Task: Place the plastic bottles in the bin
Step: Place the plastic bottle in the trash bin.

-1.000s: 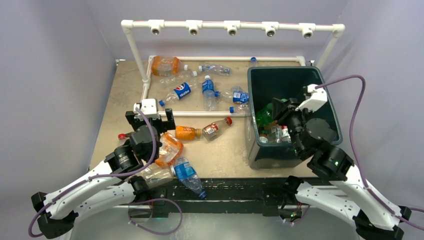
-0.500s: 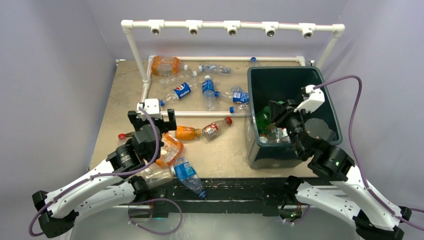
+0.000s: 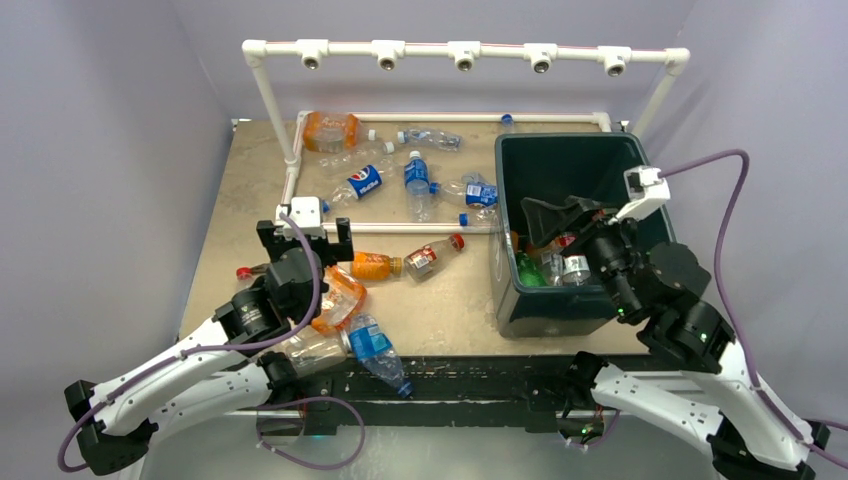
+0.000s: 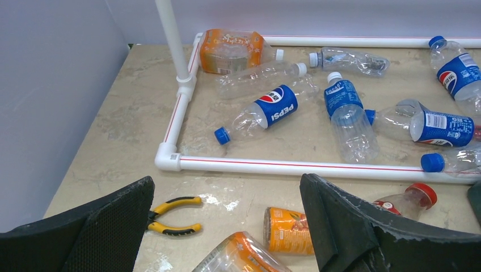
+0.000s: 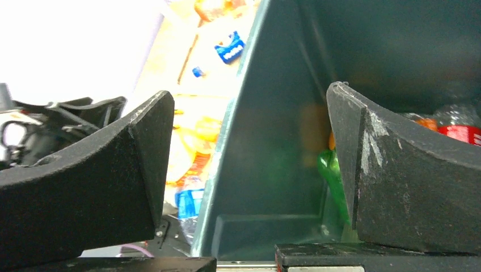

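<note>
Top external view has your right hand [image 3: 545, 222] over the bin [image 3: 550, 312] at the right of the frame, and it is spread wide with nothing in it. Look through the right wrist camera and you see both black fingers [image 5: 102, 170] far apart, the bin's dark inner wall between them. A green bottle [image 5: 334, 175] lies down at the bottom, and a red-labelled bottle [image 5: 465, 133] shows at the right edge. From above, that green bottle sits against the bin's left side among a few others. Over at lower left, your left hand [image 3: 303, 240] is wide open too, empty, above the worktop [image 3: 250, 200] just below the near rail of the white pipe frame [image 3: 400, 227]. Right beside it lie a small orange bottle [image 3: 372, 266] and a red-capped bottle [image 3: 432, 257], touching end to end. A crushed orange bottle [image 3: 338, 300] and a blue-labelled bottle [image 3: 375, 345] lie nearer the bottom edge of the worktop. Your left wrist camera shows pliers [image 4: 173, 214] with yellow-and-black handles by the left finger. Inside the frame, at upper centre, a Pepsi bottle [image 4: 261, 113] lies among several clear bottles, and a big orange bottle [image 4: 232, 51] sits in the frame's upper-left corner.
</note>
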Robot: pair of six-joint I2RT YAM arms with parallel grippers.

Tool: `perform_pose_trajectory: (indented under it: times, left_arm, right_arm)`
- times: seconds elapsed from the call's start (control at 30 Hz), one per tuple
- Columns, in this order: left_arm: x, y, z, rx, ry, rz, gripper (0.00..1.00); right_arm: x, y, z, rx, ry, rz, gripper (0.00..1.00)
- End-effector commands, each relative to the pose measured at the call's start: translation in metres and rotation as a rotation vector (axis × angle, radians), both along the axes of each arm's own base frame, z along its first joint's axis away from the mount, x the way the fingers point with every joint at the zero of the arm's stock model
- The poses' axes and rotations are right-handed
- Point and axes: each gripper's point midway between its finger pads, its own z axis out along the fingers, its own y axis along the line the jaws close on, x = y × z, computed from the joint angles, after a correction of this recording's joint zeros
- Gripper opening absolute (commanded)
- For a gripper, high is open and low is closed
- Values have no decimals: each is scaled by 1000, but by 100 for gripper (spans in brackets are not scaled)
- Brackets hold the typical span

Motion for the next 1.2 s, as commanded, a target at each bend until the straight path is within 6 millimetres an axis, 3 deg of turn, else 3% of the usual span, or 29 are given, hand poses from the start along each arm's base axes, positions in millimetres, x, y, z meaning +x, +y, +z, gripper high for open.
perform_pose_trajectory:
  times: [0.0, 0.1, 0.17, 0.23, 0.33, 0.4, 0.53, 0.8, 1.03, 1.17]
  left_arm:
    - [-1, -3, 20, -64, -30, -21, 99]
    - [-1, -4, 21, -69, -30, -30, 99]
    - [-1, -4, 21, -74, -32, -35, 99]
    - [-2, -4, 22, -84, -34, -36, 99]
    - [-1, -6, 19, -90, -29, -37, 99]
    - [2, -12, 14, -79, -13, -44, 99]
    - [8, -24, -1, -21, 55, -51, 99]
    - [14, -57, -32, 19, 187, -133, 99]
    - [-14, -79, -100, -253, 426, -136, 99]
    - [-31, -86, -107, -459, 471, -145, 99]
  right_arm:
    - [-29, 1, 60, 173, -178, 138, 99]
    - [-44, 15, 77, 191, -265, 257, 99]
    - [-43, 26, 83, 149, -267, 292, 99]
    - [-29, 37, 82, 83, -197, 275, 99]
    - [-9, 75, 65, -50, -115, 339, 99]
    - [-16, 103, 65, -69, -143, 471, 99]
    - [-13, 119, 62, -79, -156, 519, 99]
    - [-23, 105, 60, -38, -176, 507, 99]
    - [-34, 87, 63, -27, -176, 491, 99]
    - [-39, 83, 52, -28, -156, 495, 99]
